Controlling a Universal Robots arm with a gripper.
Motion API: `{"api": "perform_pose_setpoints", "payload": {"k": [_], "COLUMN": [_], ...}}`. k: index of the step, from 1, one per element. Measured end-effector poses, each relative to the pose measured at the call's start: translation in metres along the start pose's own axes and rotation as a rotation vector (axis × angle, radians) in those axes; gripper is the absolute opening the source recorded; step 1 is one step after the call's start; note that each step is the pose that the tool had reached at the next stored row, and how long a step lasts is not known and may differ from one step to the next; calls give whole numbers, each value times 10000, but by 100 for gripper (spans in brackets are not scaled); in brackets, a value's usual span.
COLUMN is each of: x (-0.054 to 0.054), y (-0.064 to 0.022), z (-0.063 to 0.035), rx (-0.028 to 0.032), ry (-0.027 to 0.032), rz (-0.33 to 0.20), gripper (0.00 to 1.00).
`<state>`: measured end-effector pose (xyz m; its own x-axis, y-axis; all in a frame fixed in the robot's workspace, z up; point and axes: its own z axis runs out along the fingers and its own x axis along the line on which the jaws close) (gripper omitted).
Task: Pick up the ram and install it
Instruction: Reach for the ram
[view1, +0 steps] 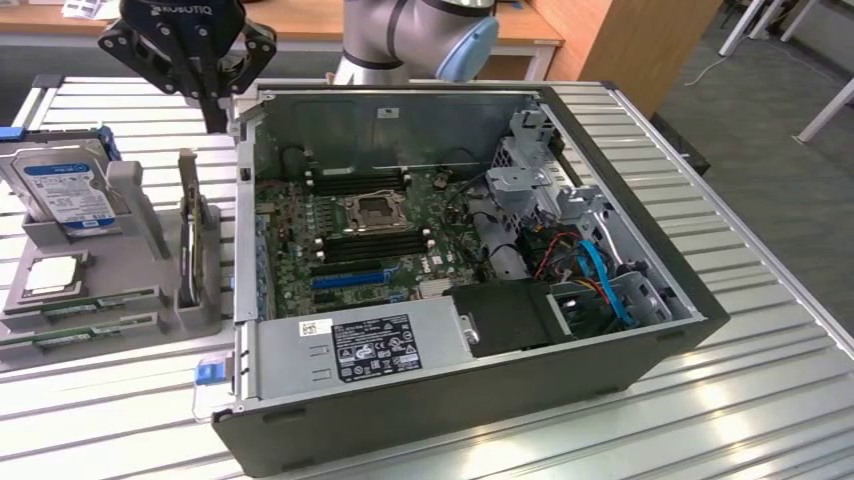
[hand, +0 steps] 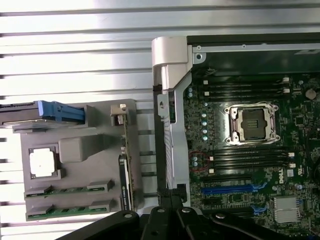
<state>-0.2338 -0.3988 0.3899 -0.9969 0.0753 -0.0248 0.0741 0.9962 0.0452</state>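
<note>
Exterior view: jaws hover by case rim (view1: 243, 200) (seemingly clear), ram (view1: 83, 303) well apart.

Two ram sticks stand on their long edges, side by side and parallel, in the gray holder (view1: 140, 225) at the exterior view's left of the computer case (view1: 467, 410). Each is a long, thin green circuit board with pale label patches. One ram stick (view1: 87, 302) (hand: 67, 190) sits just beside the holder's square chip pocket. The other ram stick (view1: 67, 335) (hand: 67, 210) stands at the holder's outer edge. Both rest in shallow gray cradles, gripped by nothing.
</note>
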Motion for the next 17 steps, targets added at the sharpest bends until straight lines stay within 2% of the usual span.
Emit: {"api": "perform_pose_setpoints", "payload": {"k": [9, 17], "x": [106, 269], "y": [-8, -20], "z": [1, -1], "rx": [0, 0], "ry": [0, 0], "rz": [-1, 0], "gripper": [10, 10]}}
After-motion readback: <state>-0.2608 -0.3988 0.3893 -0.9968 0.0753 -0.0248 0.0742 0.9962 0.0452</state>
